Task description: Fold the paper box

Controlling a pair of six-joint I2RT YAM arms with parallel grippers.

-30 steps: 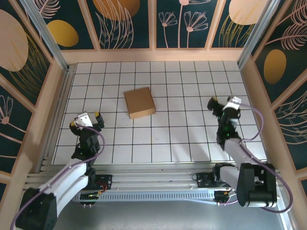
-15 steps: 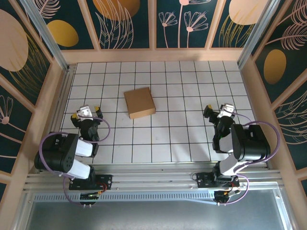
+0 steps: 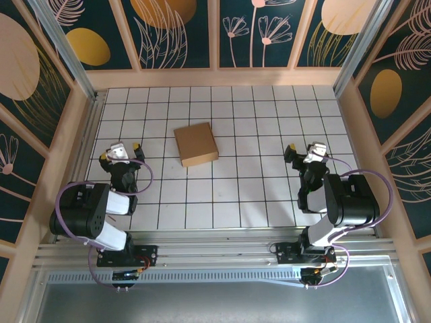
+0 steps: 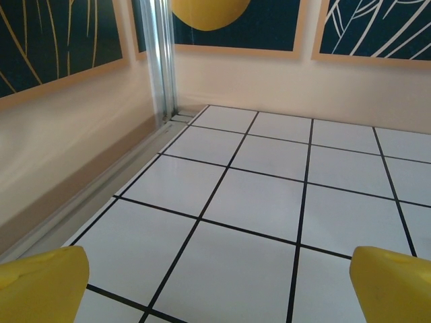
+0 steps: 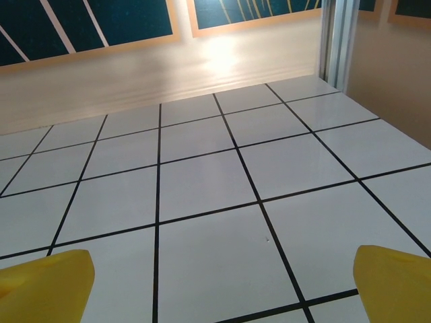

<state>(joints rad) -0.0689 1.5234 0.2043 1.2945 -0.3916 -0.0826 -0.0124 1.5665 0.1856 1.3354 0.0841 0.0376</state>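
The paper box [image 3: 196, 143] is a low, squarish brown cardboard box, closed on top, lying on the white tiled table a little left of centre. My left gripper [image 3: 120, 154] is folded back near the table's left side, well apart from the box, open with nothing between its yellow fingertips [image 4: 40, 282]. My right gripper [image 3: 304, 154] sits folded back at the right side, also far from the box and open, its yellow fingertips [image 5: 397, 282] wide apart over bare tiles.
The white tiled table [image 3: 249, 188] is walled by beige panels with dark floral prints. A metal post [image 4: 161, 60] and the left wall stand close to the left gripper. Another post [image 5: 337, 40] rises at the right back corner.
Both arms have drawn back and folded down toward their bases. The left gripper shifted slightly up-table, the right one slightly left and lower. The box has not moved.
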